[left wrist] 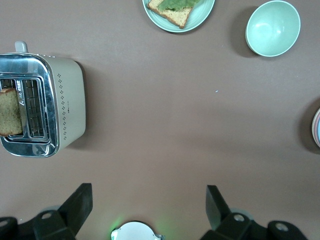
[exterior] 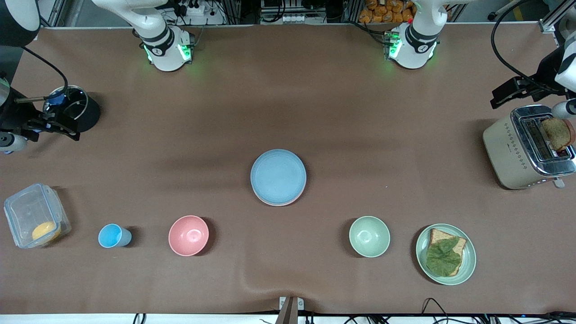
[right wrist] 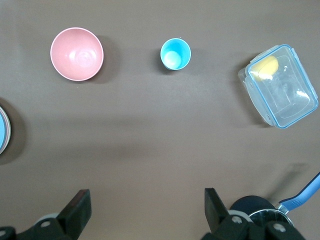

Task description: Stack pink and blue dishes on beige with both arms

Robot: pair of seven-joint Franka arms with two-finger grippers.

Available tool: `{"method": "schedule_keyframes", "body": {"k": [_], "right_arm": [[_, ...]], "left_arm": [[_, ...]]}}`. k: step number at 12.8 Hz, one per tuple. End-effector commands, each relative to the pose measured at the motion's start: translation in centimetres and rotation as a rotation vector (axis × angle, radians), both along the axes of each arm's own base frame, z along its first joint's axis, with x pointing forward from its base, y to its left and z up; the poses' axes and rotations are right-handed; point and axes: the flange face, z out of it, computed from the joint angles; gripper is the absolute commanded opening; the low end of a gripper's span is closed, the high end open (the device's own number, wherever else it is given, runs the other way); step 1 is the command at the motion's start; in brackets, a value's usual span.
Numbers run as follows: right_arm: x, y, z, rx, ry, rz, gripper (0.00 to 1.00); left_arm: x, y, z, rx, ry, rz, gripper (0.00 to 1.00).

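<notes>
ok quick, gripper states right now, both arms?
Left gripper: open, empty, up over bare table beside the toaster.
Right gripper: open, empty, over bare table by the black pot.

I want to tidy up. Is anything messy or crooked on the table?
Nothing is spilled or broken. The blue plate sits a little off-centre on the stack, so a pink plate rim peeks out underneath. The brown table cover lies flat at the edge nearest the front camera. Both end effectors, left and right, are open, holding nothing.
</notes>
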Motion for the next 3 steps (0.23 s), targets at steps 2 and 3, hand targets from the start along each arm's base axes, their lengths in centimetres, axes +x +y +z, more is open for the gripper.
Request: {"method": "schedule_keyframes", "body": {"k": [2,3], "right_arm": [[-0.93,-0.08,0.42,-0.011,-0.003,-0.014,1.0],[-0.94,-0.08,0.35,-0.011,-0.001,-0.014,1.0]], "left_arm": [[0.16,0.22,0.63,-0.019,0.005,0.01,1.0],[0.21,0.27,0.55,-0.022,0.007,0.011,1.0]]}}
